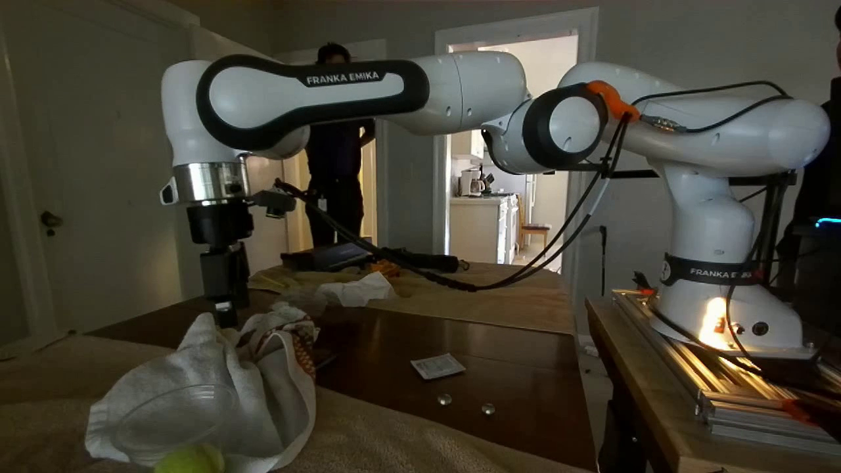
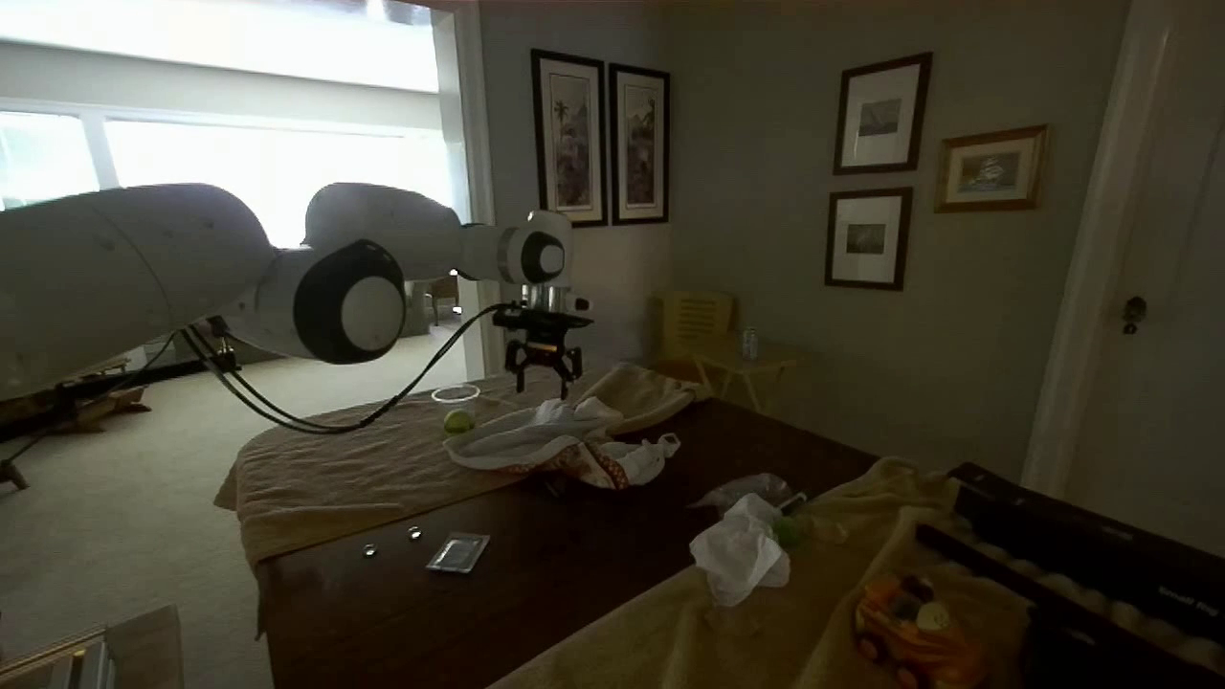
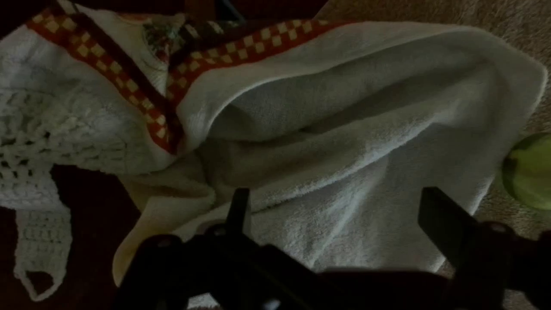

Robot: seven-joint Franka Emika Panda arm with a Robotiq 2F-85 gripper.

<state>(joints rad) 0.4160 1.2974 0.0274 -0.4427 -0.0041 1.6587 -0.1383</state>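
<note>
My gripper (image 3: 335, 196) hangs pointing down over a rumpled white towel (image 3: 344, 224), its jaws wide apart with nothing between them. The towel has a red-and-cream checkered border and a crocheted end with a loop, at the left of the wrist view. In an exterior view the gripper (image 2: 543, 388) stands just above the towel's raised folds (image 2: 522, 435); whether the tips touch cloth I cannot tell. A yellow-green ball (image 3: 529, 172) lies beside the towel, also low in an exterior view (image 1: 190, 460). Near this ball (image 2: 458, 421) is a clear round container (image 2: 455, 392).
On the dark table lie a small packet (image 1: 438, 366) and two glassy beads (image 1: 444, 399). A crumpled white tissue (image 2: 742, 550), an orange toy (image 2: 914, 632) and a long black box (image 2: 1101, 555) are on a tan cloth (image 2: 612, 632). A person (image 1: 335, 157) stands behind.
</note>
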